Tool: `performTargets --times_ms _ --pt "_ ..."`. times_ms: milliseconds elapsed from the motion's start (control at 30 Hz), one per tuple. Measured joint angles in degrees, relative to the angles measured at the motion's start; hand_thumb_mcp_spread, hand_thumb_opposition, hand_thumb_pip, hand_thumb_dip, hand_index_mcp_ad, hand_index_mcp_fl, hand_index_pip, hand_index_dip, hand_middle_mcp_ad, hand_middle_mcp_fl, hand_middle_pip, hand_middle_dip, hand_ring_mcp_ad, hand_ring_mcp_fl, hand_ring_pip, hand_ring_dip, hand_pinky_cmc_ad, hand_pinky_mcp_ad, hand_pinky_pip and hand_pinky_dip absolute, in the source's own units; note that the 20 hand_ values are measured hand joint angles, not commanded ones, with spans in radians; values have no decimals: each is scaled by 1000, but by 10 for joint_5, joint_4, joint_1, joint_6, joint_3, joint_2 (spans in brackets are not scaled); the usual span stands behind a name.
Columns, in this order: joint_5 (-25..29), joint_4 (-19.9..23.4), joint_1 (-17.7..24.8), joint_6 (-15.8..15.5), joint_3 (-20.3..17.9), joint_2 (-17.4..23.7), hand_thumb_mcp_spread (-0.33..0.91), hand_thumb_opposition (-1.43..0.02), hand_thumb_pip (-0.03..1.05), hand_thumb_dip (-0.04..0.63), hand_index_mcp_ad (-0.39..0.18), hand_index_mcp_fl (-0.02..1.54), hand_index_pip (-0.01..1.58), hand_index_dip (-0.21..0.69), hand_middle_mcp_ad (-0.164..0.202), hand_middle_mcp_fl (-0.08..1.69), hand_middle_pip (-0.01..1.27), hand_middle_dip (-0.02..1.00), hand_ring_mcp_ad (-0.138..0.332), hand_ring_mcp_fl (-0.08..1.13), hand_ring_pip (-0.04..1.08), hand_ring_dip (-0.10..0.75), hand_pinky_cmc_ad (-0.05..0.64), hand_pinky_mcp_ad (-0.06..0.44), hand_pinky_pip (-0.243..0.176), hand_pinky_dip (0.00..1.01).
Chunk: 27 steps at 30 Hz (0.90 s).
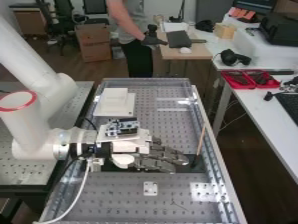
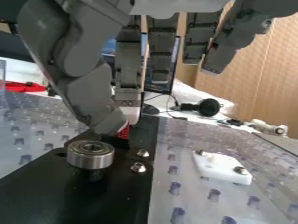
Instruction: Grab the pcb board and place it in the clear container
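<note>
The small circuit board (image 1: 122,127), dark with pale parts, shows face up right by the hand (image 1: 156,156), its support unclear, while the seemingly clear container (image 1: 173,104), see-through with white glints, sits toward the bench's far end.

bench (image 1: 110,199): flat top, grid of dots across it, raised metal rails along both long sides
black plate (image 2: 63,200): flat, crosswise, about mid-length
white pad (image 2: 223,168): flat, two screws, near end side, apart from black plate
white block (image 1: 115,103): stepped, toward far end
</note>
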Motion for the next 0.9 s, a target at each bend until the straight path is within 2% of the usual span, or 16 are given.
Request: performTargets --times_ms 600,900 --pt "-3 8 -2 10 1 -8 456 -848 791 278 -37 190 1557 2 59 209 119 173 122 47 86 -7 326 103 -72 489" --pt "2 15 -2 15 0 -10 456 -850 778 278 -40 258 1557 -21 58 216 119 173 119 65 86 -3 328 99 -72 492"
